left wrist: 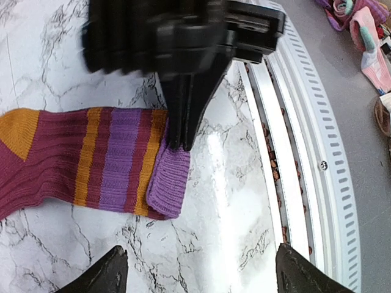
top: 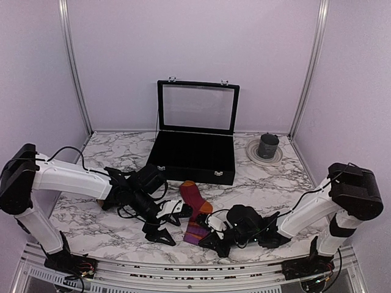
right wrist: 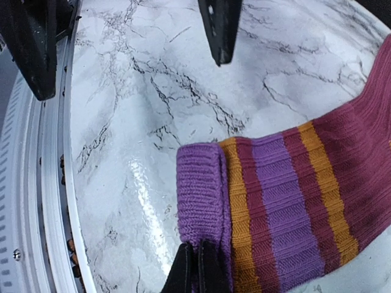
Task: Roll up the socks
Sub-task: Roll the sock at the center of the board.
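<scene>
Pinching striped sock (right wrist: 287,201), right gripper (right wrist: 197,271) closed, left gripper (left wrist: 204,267) spread empty, far end cropped.

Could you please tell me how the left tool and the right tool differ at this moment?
The left tool stands wide open; the right tool is shut. The left tool holds nothing, its fingers clear of the striped sock; the right tool pinches that sock's folded purple end. Both have black fingers and sit low over the marble table, close to its near edge.
</scene>
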